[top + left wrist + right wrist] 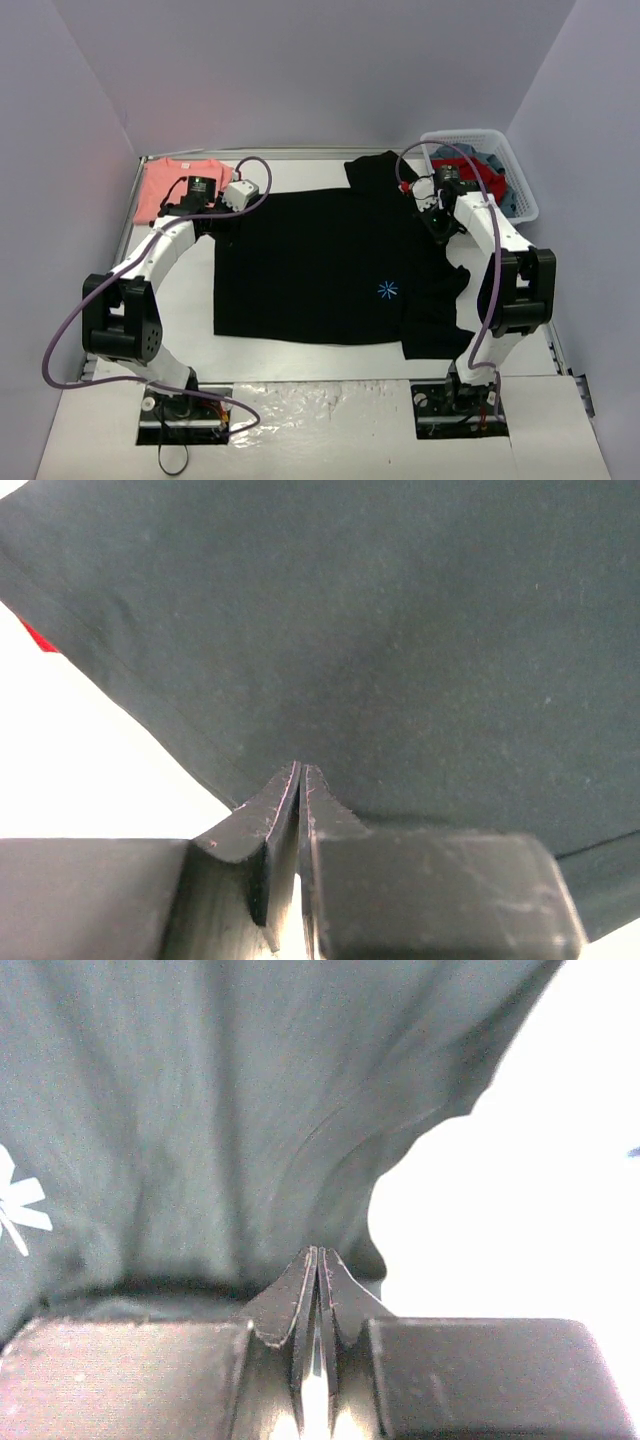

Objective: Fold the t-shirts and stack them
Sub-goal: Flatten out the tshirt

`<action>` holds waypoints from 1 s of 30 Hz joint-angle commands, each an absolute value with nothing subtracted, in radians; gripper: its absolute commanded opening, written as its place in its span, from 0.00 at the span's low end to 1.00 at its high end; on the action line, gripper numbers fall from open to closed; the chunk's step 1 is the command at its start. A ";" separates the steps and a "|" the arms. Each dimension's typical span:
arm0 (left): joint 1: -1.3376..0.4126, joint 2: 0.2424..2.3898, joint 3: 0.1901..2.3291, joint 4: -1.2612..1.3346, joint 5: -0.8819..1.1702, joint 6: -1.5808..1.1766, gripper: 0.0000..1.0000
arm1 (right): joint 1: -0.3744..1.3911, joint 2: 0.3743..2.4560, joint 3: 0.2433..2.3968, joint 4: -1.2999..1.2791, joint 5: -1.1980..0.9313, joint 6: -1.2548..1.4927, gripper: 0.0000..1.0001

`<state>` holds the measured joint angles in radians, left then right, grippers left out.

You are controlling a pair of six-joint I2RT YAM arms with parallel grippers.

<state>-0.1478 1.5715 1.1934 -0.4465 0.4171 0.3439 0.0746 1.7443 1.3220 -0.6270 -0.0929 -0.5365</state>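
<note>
The black t-shirt [320,270] lies spread flat on the white table, its blue starburst print [388,290] near the lower right. My left gripper [218,216] is shut at the shirt's far left corner; the left wrist view shows its tips [301,767] pinched on the hem of the black cloth [400,630]. My right gripper [440,225] is shut at the far right shoulder, where creases in the cloth [200,1110] run into its tips [320,1250]. The salmon-pink t-shirt [165,185] lies folded at the far left corner.
A white plastic basket [519,190] holding red and blue clothes stands at the far right corner. A black sleeve sticks out toward the back wall near it. Grey walls close in the table on three sides.
</note>
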 commanded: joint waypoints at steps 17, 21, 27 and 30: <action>-0.189 1.888 1.420 -0.339 0.203 0.203 0.02 | 0.152 2.284 2.078 -0.699 -0.058 -0.405 0.00; -0.206 1.952 1.446 -0.331 0.132 0.199 0.03 | 0.163 2.345 2.126 -0.698 -0.051 -0.394 0.00; -0.215 2.023 1.488 -0.347 0.103 0.193 0.02 | 0.172 2.393 2.121 -0.698 -0.045 -0.402 0.00; -0.219 2.074 1.518 -0.371 0.086 0.192 0.02 | 0.170 2.419 2.123 -0.696 -0.031 -0.403 0.00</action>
